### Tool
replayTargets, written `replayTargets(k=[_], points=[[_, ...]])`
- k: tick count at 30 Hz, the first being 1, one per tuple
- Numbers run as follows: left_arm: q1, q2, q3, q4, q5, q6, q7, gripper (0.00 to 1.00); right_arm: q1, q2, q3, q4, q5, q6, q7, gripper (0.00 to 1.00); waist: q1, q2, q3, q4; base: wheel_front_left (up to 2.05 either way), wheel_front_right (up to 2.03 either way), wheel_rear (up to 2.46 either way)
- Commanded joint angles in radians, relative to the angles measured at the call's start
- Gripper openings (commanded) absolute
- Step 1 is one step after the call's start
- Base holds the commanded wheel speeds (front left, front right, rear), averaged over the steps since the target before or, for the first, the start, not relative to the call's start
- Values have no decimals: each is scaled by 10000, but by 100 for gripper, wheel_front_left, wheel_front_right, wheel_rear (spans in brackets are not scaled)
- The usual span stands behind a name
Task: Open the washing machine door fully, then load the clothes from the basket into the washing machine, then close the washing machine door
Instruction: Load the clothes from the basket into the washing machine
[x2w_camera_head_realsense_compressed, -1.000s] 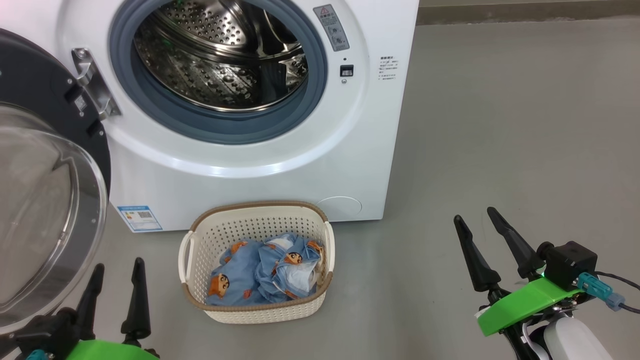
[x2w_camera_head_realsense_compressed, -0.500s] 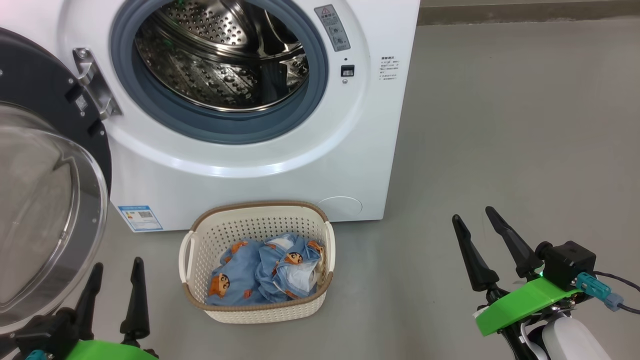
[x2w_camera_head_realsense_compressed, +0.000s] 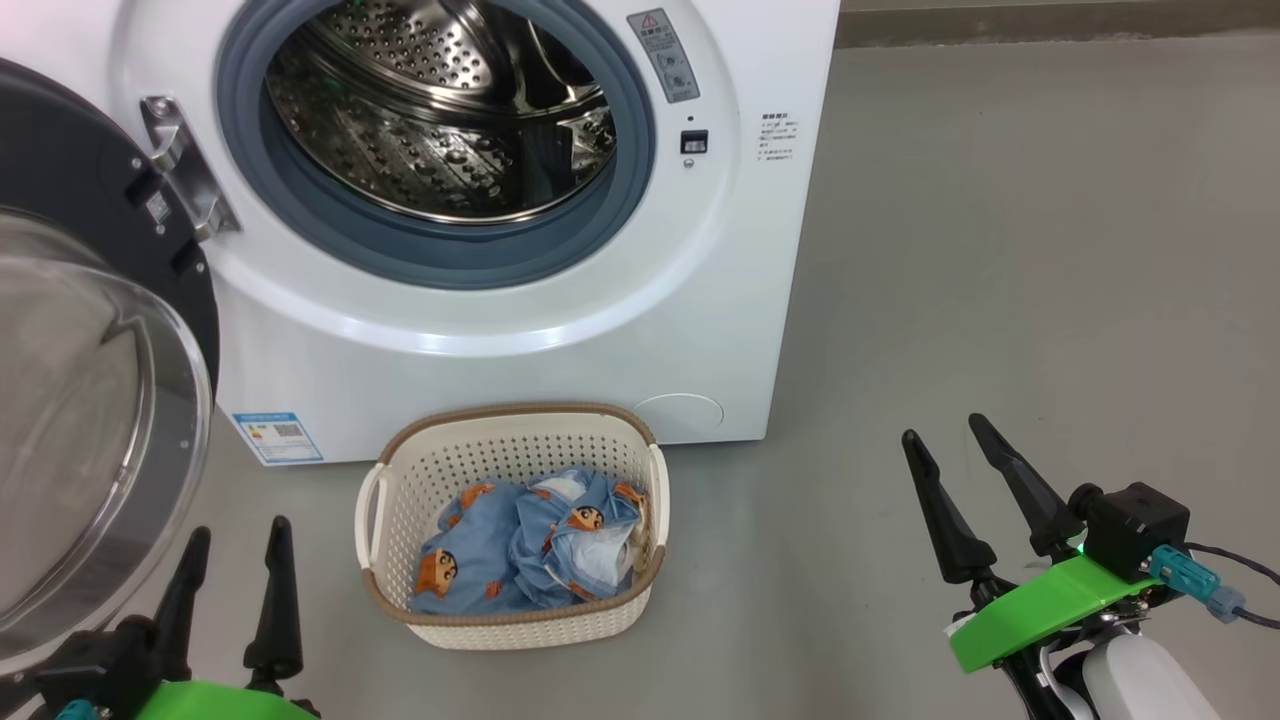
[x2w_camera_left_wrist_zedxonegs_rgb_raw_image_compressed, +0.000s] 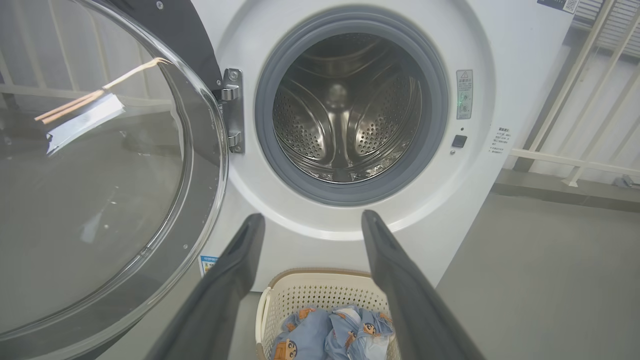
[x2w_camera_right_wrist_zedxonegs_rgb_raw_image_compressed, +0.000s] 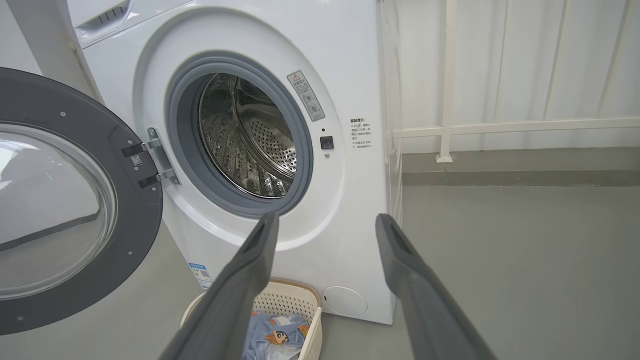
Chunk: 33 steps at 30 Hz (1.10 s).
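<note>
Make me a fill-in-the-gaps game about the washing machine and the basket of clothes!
1. The washing machine door stands ____.
2. The blue clothes lie in the ____.
3. The steel drum of the washing machine is ____.
4. The left hand and the right hand hold ____.

Missing words: open; basket; empty; nothing.
</note>
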Motion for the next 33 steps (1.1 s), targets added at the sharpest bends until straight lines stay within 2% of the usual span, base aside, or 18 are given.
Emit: replayTargets(k=[1, 22, 33], points=[[-222, 207, 346, -185, 26, -53, -52, 100, -10, -54, 195, -258, -62, 27, -120, 100, 0, 0, 14, -2, 86, -86, 0], [-441, 282, 389, -174, -122, -19, -42, 100, -116, 16, 149, -293, -108, 27, -120, 100, 0, 0, 272, 47, 133, -133, 0], [-464, 310, 410, -197, -93, -4, -50, 100, -138, 57, 120, -326, -148, 27, -120, 100, 0, 0, 357, 69, 33, -33, 0]])
